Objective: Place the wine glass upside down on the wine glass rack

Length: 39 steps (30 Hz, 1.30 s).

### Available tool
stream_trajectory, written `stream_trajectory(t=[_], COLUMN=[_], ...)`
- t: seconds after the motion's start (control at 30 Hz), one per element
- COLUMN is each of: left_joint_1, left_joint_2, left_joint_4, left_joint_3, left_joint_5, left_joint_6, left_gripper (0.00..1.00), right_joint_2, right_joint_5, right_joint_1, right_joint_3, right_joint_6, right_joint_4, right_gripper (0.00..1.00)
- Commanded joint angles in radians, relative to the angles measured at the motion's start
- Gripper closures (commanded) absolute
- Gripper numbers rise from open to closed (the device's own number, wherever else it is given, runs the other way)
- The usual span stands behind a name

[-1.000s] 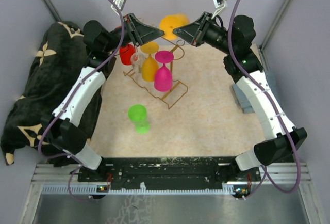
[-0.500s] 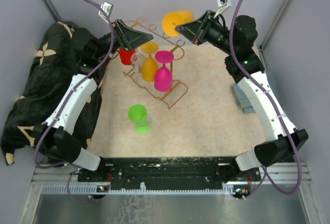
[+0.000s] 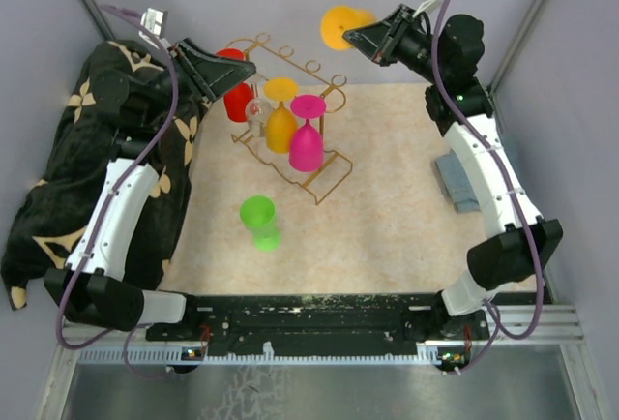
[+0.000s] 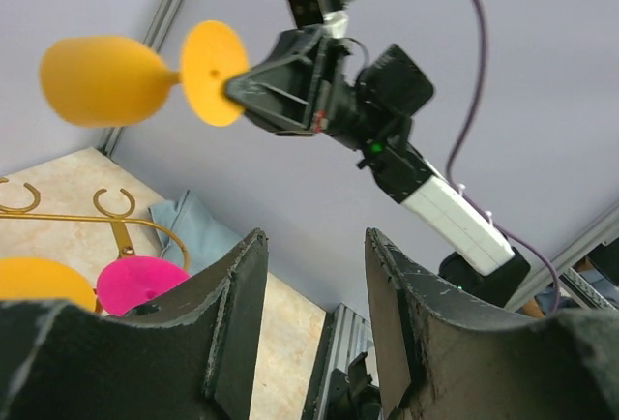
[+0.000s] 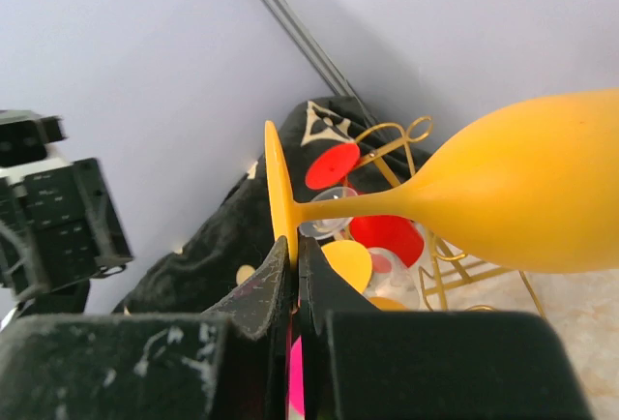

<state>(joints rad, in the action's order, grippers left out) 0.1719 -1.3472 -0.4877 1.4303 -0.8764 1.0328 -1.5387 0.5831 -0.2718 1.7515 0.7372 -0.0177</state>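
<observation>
My right gripper [image 3: 366,33] is shut on the round foot of an orange wine glass [image 3: 338,27], held high and roughly horizontal behind the gold wire wine glass rack [image 3: 290,130]. In the right wrist view the fingers [image 5: 295,270] pinch the foot's rim and the bowl [image 5: 527,193] points right. In the left wrist view the glass [image 4: 106,79] hangs from the right gripper. Red [image 3: 236,97], clear [image 3: 254,113], orange [image 3: 281,120] and pink [image 3: 306,139] glasses hang upside down in the rack. My left gripper [image 3: 244,69] is open and empty, raised left of the rack [image 4: 311,275].
A green glass [image 3: 259,223] stands on the beige mat in front of the rack. A black patterned cloth [image 3: 58,178] is heaped at the left. A grey-blue folded cloth [image 3: 456,183] lies at the right edge.
The left arm has drawn back to the left and risen, away from the rack. The right gripper has moved the orange glass farther back and a little to the right.
</observation>
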Motion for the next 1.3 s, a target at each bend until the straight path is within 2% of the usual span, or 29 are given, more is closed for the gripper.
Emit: stream_trajectory(t=[0.0, 0.63, 1.27], left_joint_1=[-0.010, -0.025, -0.031], left_joint_2=[0.046, 0.082, 0.095], left_joint_4=[-0.025, 0.013, 0.011], left_joint_3=[-0.029, -0.054, -0.072], left_joint_5=[-0.015, -0.007, -0.005], left_joint_6=[0.000, -0.015, -0.017], left_gripper=[0.49, 0.49, 0.49], right_joint_2=[-0.075, -0.301, -0.340], right_joint_5=[0.041, 0.051, 0.104], right_joint_1=[0.006, 0.009, 0.011], right_joint_3=[0.094, 0.233, 0.250], right_joint_6=[0.023, 0.112, 0.239], right_joint_4=[-0.051, -0.022, 0.014], right_gripper=[1.00, 1.00, 1.00])
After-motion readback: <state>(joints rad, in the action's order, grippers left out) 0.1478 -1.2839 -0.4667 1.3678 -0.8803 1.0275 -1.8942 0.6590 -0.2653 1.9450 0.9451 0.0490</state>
